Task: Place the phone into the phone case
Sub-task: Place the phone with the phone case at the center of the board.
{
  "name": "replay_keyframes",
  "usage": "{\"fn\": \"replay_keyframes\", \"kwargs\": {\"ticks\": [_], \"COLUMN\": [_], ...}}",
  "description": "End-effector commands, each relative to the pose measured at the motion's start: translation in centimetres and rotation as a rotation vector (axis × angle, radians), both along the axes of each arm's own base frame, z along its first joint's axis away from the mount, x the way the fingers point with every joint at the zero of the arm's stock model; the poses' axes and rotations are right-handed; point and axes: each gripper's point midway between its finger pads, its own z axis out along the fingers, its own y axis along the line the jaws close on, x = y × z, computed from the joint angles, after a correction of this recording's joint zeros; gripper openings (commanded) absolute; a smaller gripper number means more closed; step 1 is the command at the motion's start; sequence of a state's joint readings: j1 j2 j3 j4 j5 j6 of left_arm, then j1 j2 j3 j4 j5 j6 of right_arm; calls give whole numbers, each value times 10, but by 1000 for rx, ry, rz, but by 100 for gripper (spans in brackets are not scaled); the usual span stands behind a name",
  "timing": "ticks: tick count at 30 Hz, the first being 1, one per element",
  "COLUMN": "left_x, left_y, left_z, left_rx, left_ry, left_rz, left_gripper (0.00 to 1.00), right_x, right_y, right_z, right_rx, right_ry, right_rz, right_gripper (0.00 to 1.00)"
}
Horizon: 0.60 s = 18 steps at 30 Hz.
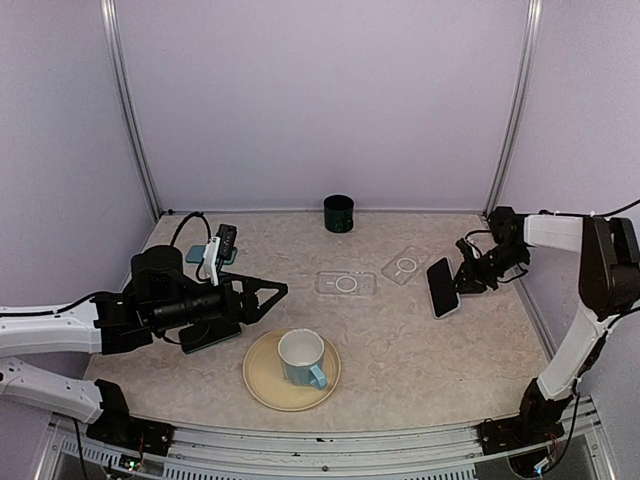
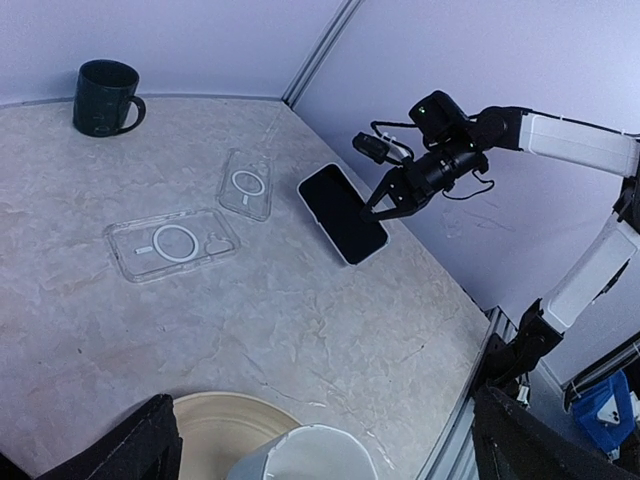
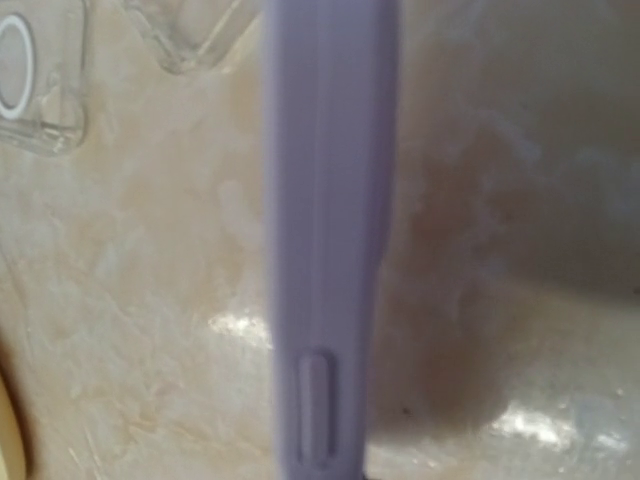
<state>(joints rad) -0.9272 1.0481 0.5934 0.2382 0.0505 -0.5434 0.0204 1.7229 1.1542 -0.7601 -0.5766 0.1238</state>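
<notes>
At the 3 o'clock side of the surface (image 1: 420,340), the right gripper (image 1: 462,278) is closed tight on one long edge of the phone (image 1: 442,287). It holds the phone tilted with its dark screen facing the middle of the surface. Whether the phone's lower edge touches the surface cannot be told. The right wrist view shows the phone's lavender side and one button, blurred. Just beside the phone, toward 2 o'clock, lies a clear case (image 1: 405,265), flat and apart from the phone. A second clear case (image 1: 346,283) lies flat near the centre. At 12 o'clock a dark mug (image 1: 339,213) stands upright against the back wall. At 6 o'clock a tan plate (image 1: 262,385) carries a white mug (image 1: 300,352) with a blue handle. From 9 o'clock the left gripper (image 1: 272,297) points toward the centre, its fingers spread wide with nothing between them, near the plate and well apart from both cases.
</notes>
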Motion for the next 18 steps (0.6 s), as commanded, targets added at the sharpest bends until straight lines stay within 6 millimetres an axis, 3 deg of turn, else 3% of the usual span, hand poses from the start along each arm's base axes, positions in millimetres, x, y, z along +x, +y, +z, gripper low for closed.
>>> {"fn": "replay_keyframes", "kwargs": {"ticks": [1, 6, 18], "left_x": [-3, -1, 2], "left_y": [3, 0, -4], "left_z": [-3, -4, -10], "left_rx": [25, 31, 43], "left_ry": [-18, -15, -4], "left_rz": [-3, -6, -4], "left_gripper": [99, 99, 99], "right_x": [9, 13, 18], "right_y": [-5, -15, -20], "right_z": [5, -1, -19], "right_rx": [-11, -14, -45], "right_ry": [-27, -10, 34], "right_rz": [7, -18, -21], "right_gripper": [0, 1, 20]}}
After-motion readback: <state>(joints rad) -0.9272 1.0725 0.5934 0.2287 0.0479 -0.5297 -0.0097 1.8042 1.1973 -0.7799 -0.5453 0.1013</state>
